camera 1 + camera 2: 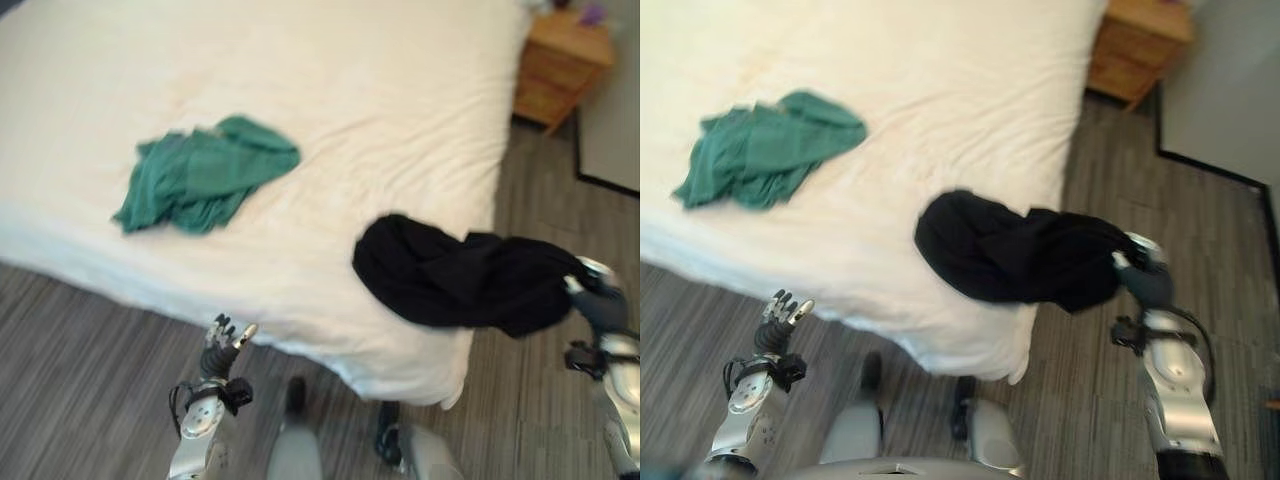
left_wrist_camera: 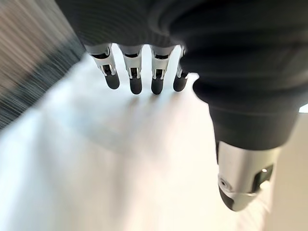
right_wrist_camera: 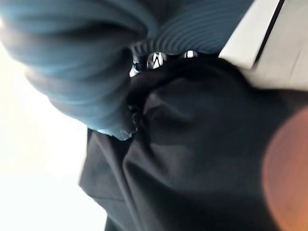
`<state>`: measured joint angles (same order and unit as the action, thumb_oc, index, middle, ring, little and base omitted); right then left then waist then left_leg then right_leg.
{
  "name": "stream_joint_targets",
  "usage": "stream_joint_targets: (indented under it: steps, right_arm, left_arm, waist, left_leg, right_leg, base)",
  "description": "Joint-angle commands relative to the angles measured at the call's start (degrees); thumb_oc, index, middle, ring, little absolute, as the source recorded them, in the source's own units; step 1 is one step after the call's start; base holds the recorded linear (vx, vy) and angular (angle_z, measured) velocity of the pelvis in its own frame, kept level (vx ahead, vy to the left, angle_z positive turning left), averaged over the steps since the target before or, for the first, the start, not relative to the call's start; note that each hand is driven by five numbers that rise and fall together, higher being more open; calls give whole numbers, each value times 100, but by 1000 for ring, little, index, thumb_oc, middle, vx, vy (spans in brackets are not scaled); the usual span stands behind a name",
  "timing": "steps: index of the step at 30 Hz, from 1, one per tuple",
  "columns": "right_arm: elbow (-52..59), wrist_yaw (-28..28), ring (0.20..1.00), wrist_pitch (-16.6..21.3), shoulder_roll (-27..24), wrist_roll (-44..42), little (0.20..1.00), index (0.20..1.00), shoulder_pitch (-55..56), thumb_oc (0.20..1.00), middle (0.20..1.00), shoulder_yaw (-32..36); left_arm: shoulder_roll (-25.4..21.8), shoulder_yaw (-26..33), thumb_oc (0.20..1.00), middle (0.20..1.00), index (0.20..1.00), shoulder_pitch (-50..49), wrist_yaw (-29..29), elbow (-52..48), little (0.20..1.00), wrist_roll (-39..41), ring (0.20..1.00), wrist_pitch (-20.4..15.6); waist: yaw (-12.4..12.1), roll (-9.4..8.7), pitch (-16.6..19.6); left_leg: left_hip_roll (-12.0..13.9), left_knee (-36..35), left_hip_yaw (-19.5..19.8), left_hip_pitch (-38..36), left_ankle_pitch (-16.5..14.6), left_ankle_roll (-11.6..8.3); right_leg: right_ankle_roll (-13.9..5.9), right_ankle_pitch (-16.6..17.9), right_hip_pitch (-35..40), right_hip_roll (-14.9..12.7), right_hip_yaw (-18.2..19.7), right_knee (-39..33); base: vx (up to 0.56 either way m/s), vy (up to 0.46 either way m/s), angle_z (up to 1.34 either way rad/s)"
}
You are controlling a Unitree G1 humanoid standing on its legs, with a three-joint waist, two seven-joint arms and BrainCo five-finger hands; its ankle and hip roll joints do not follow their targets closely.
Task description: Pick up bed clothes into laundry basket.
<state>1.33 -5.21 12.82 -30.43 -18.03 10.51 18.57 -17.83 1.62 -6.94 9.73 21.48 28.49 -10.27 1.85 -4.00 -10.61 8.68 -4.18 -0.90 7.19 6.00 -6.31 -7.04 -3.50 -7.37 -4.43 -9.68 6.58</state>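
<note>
A black garment [image 1: 460,275] hangs half off the near right corner of the white bed [image 1: 330,110]. My right hand [image 1: 598,300] is shut on its right end, off the bed's side; in the right wrist view the black cloth [image 3: 202,159] bunches under the curled fingers. A green garment [image 1: 200,175] lies crumpled on the bed's left part. My left hand [image 1: 225,345] hovers open by the bed's near edge, below the green garment; its straight fingers [image 2: 134,79] point at the white sheet.
A wooden nightstand [image 1: 560,65] stands at the far right beside the bed. Grey striped floor [image 1: 90,380] runs along the near side and the right of the bed. A dark-edged pale wall stands at the far right.
</note>
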Motion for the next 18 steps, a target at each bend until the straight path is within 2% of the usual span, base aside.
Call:
stream_joint_targets:
  steps: [1, 2, 5, 7, 9, 11, 12, 18]
  right_arm:
    - [-42, -688, 200, 693, -113, -237, 200, 200, -587, 200, 200, 915]
    - [-30, -693, 200, 689, -111, -237, 200, 200, -574, 200, 200, 924]
    - [28, -1008, 200, 816, -38, -466, 200, 200, -549, 200, 200, 1438]
    - [162, -1021, 200, 940, 35, -803, 200, 200, -583, 200, 200, 1579]
    - [195, -986, 200, 1006, 141, -1020, 200, 200, -562, 200, 200, 1661]
    - [307, -896, 200, 1132, 324, -1465, 200, 200, -623, 200, 200, 1544]
    - [631, -626, 200, 1132, 750, -1873, 200, 200, -503, 200, 200, 1358]
    - [822, -522, 200, 1009, 948, -1795, 200, 200, -382, 200, 200, 1043]
  left_arm:
    - [-180, 150, 1000, 1000, 1000, 176, -93, -370, 1000, -339, 1000, -349]
    - [-178, 142, 1000, 1000, 1000, 179, -90, -369, 1000, -341, 1000, -349]
    - [-99, 123, 1000, 1000, 1000, 208, -47, -314, 1000, -374, 1000, -290]
    - [-38, 97, 1000, 1000, 1000, 189, -53, -260, 1000, -359, 1000, -269]
    - [-27, 88, 1000, 1000, 1000, 164, -74, -257, 1000, -372, 1000, -239]
    - [5, 32, 1000, 1000, 1000, 156, -68, -223, 1000, -386, 1000, -212]
    - [62, -35, 1000, 1000, 1000, 194, -66, -187, 1000, -405, 1000, -166]
    - [37, 96, 1000, 1000, 1000, 268, -7, -179, 1000, -494, 1000, -234]
  waist:
    - [191, -132, 416]
    - [180, -128, 415]
    - [404, -51, 609]
    - [509, -10, 684]
    - [508, 7, 713]
    - [539, 40, 743]
    - [593, 85, 723]
    - [644, 120, 684]
  left_leg:
    - [-285, -82, -334, -773, -485, 262]
    - [-284, -82, -338, -779, -490, 263]
    - [-298, -82, -468, -930, -574, 287]
    - [-309, -82, -547, -992, -608, 299]
    - [-313, -82, -564, -1017, -621, 307]
    - [-328, -82, -593, -1056, -630, 313]
    - [-325, -82, -616, -1081, -558, 310]
    - [-185, 89, -627, -1216, -569, 207]
  right_leg:
    - [63, 423, 514, 78, 216, -827]
    - [61, 423, 520, 79, 220, -833]
    - [37, 435, 599, 60, 351, -831]
    - [26, 441, 610, 56, 435, -817]
    - [27, 430, 630, 52, 461, -814]
    - [30, 421, 653, 39, 489, -797]
    - [50, 442, 657, 20, 484, -732]
    - [133, 282, 769, 127, 540, -656]
  base:
    - [73, 49, -10]
    - [51, 43, -10]
    - [37, 38, -11]
    - [19, 30, -15]
    - [18, 14, -20]
    - [-22, 21, -13]
    - [-32, 16, -7]
    - [-27, -53, 0]
